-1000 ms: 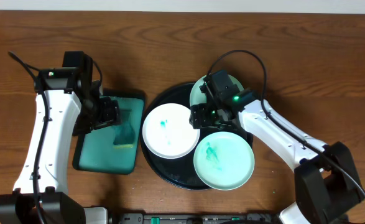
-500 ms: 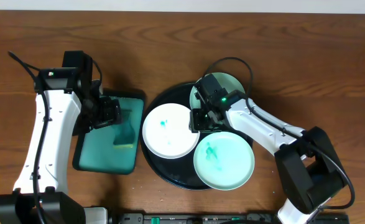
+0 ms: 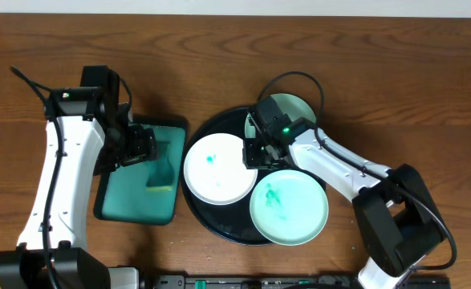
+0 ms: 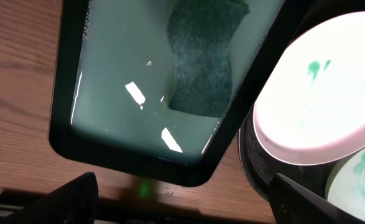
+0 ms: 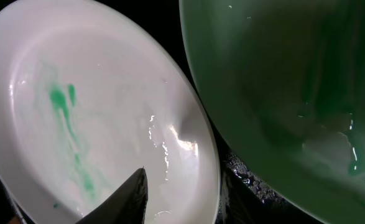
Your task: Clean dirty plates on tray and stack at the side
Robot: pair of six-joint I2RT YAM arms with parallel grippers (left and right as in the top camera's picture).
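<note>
The round black tray (image 3: 199,210) holds three plates. The white plate (image 3: 217,168) with teal smears lies at its left. A smeared mint-green plate (image 3: 290,207) lies at front right, and another mint-green plate (image 3: 290,107) at the back is partly hidden by my right arm. My right gripper (image 3: 254,152) is open at the white plate's right rim. In the right wrist view one finger of my right gripper (image 5: 182,199) lies over the white plate (image 5: 76,118), beside the mint-green plate (image 5: 294,93); the other finger is hard to make out against the dark tray. My left gripper (image 3: 143,147) is open and empty.
A rectangular teal-green tray (image 3: 131,201) with a dark green sponge (image 3: 161,172) stands left of the black tray. In the left wrist view my left gripper (image 4: 182,205) hovers over the teal-green tray (image 4: 107,134), near its sponge (image 4: 201,62).
My right gripper has moved down a little at the white plate's right rim. The left arm has not moved.
</note>
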